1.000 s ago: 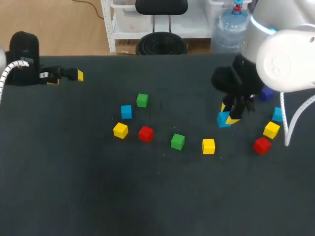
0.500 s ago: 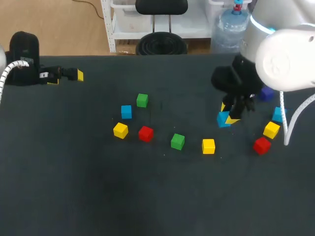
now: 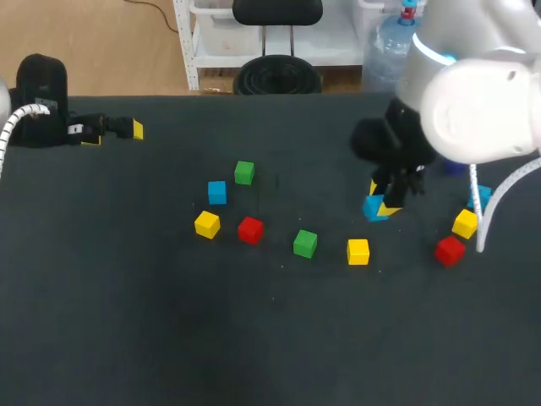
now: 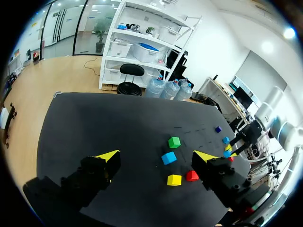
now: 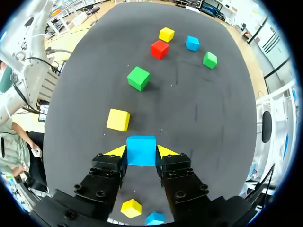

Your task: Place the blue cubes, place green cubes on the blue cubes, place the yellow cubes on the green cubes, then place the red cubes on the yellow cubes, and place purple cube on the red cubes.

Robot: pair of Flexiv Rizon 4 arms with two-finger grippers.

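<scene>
Two right fingers (image 5: 165,151) squeeze a blue cube (image 5: 141,150) over the worktop's (image 3: 169,321) right side. Left fingers (image 4: 108,155) sit open, far away at the left edge.

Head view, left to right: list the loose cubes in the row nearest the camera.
left yellow cube → left red cube → near green cube → middle yellow cube → right red cube
</scene>
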